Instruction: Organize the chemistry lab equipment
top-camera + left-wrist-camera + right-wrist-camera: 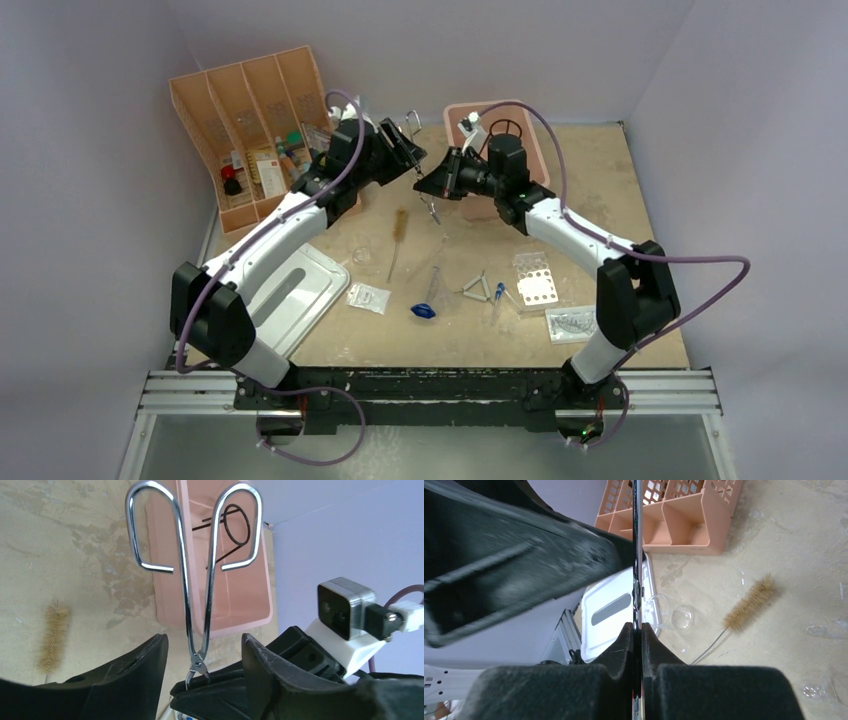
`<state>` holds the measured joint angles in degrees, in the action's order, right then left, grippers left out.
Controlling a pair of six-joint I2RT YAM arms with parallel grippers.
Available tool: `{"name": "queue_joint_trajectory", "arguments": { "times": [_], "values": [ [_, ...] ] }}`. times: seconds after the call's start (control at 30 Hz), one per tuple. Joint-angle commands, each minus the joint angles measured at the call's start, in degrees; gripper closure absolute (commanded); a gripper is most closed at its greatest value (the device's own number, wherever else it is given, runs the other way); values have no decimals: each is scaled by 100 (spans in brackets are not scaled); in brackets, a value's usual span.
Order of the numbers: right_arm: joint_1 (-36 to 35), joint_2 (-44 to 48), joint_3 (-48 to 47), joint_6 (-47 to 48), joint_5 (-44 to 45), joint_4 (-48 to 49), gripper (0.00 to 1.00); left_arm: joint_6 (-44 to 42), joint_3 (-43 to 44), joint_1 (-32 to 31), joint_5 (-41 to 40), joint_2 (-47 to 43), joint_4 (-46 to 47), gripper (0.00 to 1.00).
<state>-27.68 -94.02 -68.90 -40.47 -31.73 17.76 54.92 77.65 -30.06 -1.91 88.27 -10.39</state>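
Note:
The metal forceps [199, 595] hang in the air between both arms, their looped handles [413, 121] toward the pink tub. My right gripper [638, 630] is shut on their tip end, beyond the pivot; in the top view it [433, 186] is over the table's middle back. My left gripper [202, 652] is open, its fingers [135, 675] on either side of the forceps without touching them; from above it [408, 152] meets the right one. The black wire ring tripod [508, 128] lies in the pink tub [170, 580]. The clear flask [362, 255], blue bulb [423, 311], dropper [499, 293], well rack [534, 282] and packets [368, 297] lie on the table.
The orange divided tray [250, 110] stands at the back left, holding several items. A white lid [300, 295] lies front left. A bristle brush [400, 225] lies mid-table and shows in the right wrist view [749, 605]. A second packet [572, 322] lies front right.

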Motion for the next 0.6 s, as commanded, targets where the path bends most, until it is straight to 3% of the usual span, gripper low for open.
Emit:
{"name": "queue_joint_trajectory", "arguments": {
  "times": [0.0, 0.07, 0.13, 0.37, 0.57],
  "values": [
    [52, 356, -479, 462, 84, -75, 100, -402, 592, 100, 30, -94, 80, 40],
    [133, 456, -637, 684, 318, -396, 100, -668, 720, 150, -20, -143, -54, 30],
    [378, 522, -745, 826, 448, -639, 100, -849, 784, 224, -28, -216, -97, 28],
    [1252, 490, -1102, 1333, 948, -1570, 100, -1453, 800, 308, -471, -379, -302, 28],
    [1390, 26, -1508, 2060, 1572, -2459, 100, -1554, 682, 311, -686, -365, -393, 28]
  ]
}}
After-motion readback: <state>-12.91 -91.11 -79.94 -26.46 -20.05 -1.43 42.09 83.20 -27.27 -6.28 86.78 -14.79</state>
